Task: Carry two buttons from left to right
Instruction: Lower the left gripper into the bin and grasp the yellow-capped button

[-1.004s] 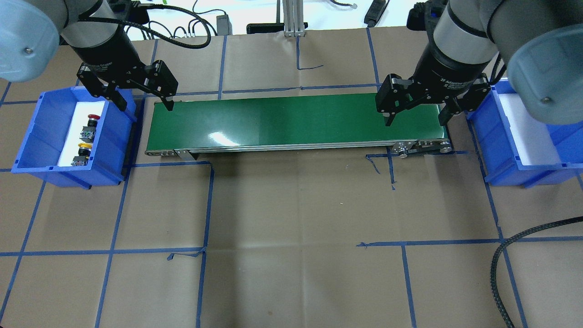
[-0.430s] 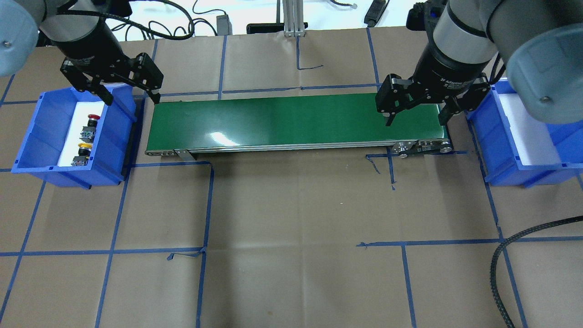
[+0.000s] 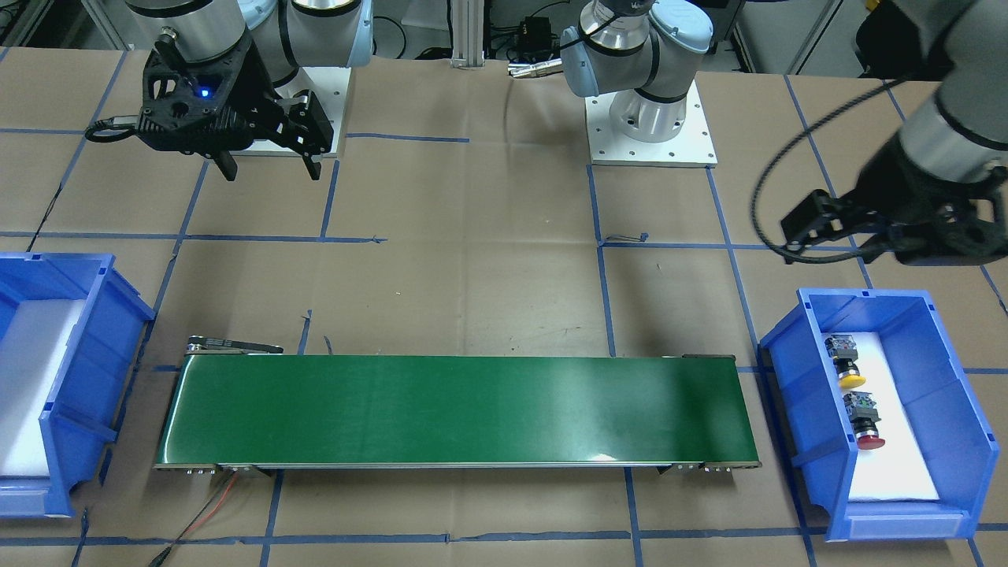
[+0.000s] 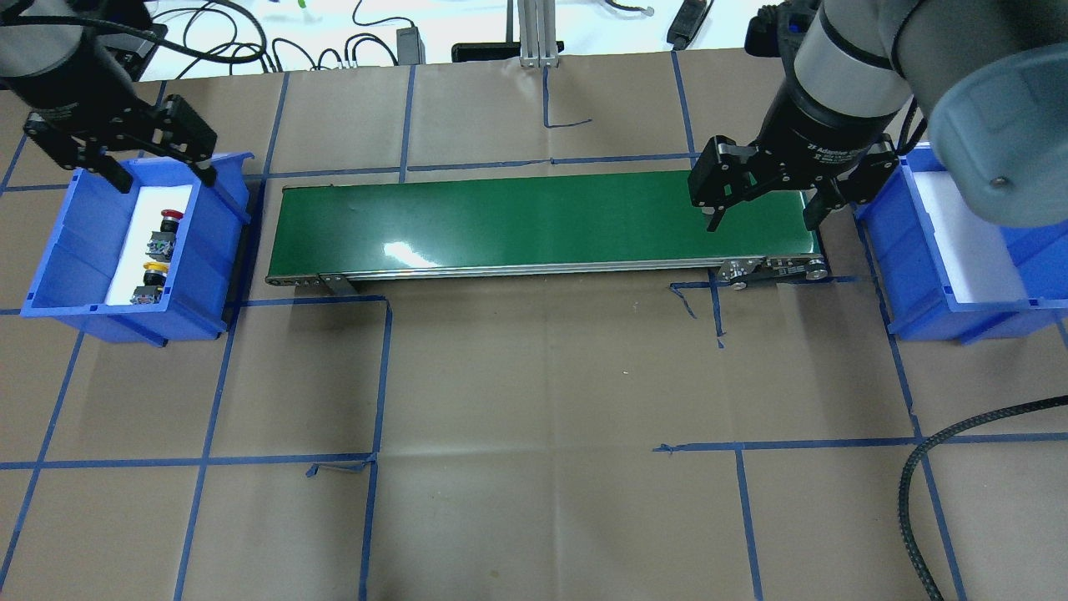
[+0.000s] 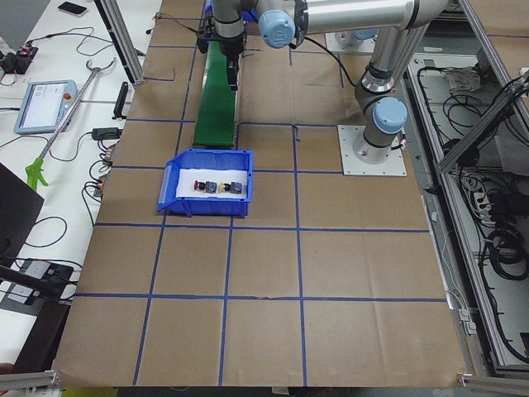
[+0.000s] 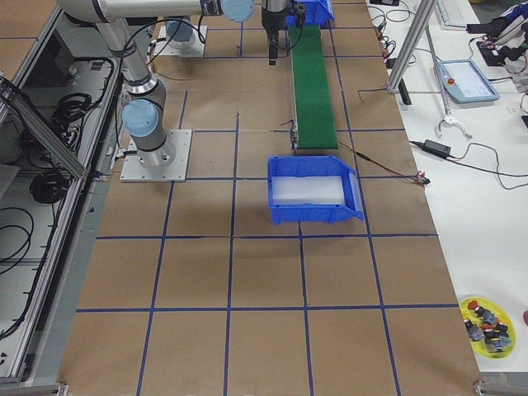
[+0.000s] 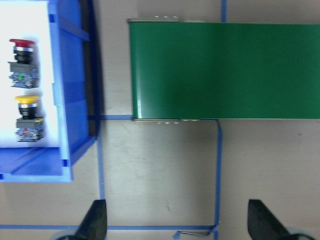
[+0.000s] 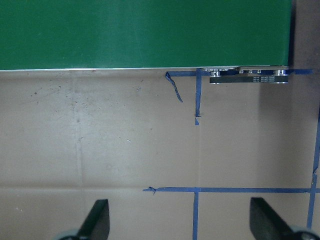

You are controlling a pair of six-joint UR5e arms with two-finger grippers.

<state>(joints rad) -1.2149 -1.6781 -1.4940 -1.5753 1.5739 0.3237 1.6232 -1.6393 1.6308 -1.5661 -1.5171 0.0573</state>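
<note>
Look at the left wrist view first; only it gives you the two buttons close up: the red-capped button (image 7: pixel 22 60) and the yellow-capped button (image 7: pixel 27 117) lie on their sides, side by side and apart, each with a rounded mushroom cap, a black collar and a boxy grey base; both rest on the white foam liner (image 4: pixel 138 242) of the left blue bin (image 4: pixel 50 250), the red one farther from the robot; the overhead view shows them small but adds both arms at once; the left gripper (image 4: pixel 164 179) hangs raised beside that bin, fingers spread wide and holding nothing; the right gripper (image 4: pixel 761 222) hangs by the right end of the green belt (image 4: pixel 542 221), likewise spread and bare; only the exterior right view shows you a round yellow dish (image 6: pixel 472 326) of small parts at the table's corner; your count is two buttons, two plastic bins, the right blue bin (image 4: pixel 918 259) also foam-lined, and one smooth, glossy belt on brown paper gridded with blue tape
</note>
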